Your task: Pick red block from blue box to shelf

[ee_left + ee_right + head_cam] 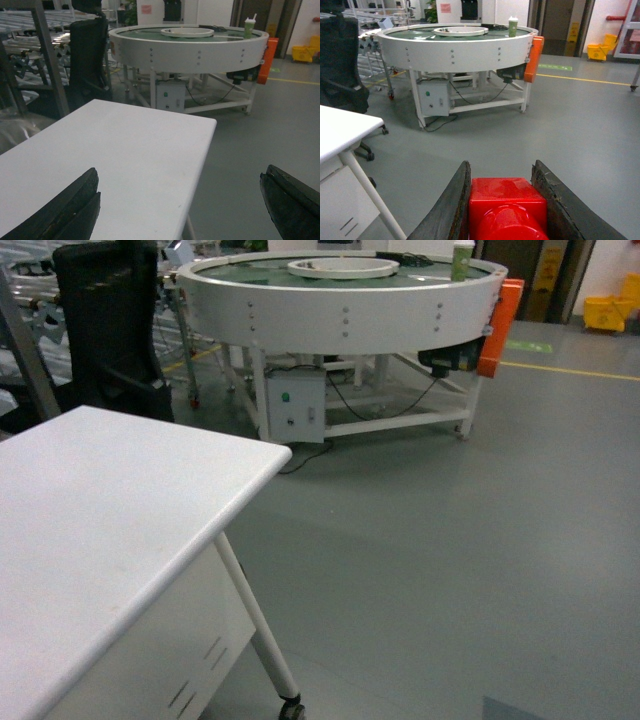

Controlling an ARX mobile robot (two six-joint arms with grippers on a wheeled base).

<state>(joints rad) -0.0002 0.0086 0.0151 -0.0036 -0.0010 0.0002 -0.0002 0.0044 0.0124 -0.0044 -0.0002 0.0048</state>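
The right wrist view shows my right gripper point(502, 163) shut on the red block point(505, 200). The glossy brick sits between both fingers with its round stud facing the camera, held above grey floor. My left gripper point(181, 170) is open and holds nothing. It hangs over the near right edge of a white table point(125, 150). No blue box shows in any view. Grey steel posts and rails point(49, 60) stand at the far left; I cannot tell whether they belong to the shelf. Neither gripper shows in the head view.
A white desk on casters point(120, 520) fills the lower left. Beyond it stand a black chair point(105, 330) and a white round conveyor table point(340, 300) carrying a green cup point(462, 260). A yellow mop bucket point(607, 312) stands far right on grey floor point(450, 570).
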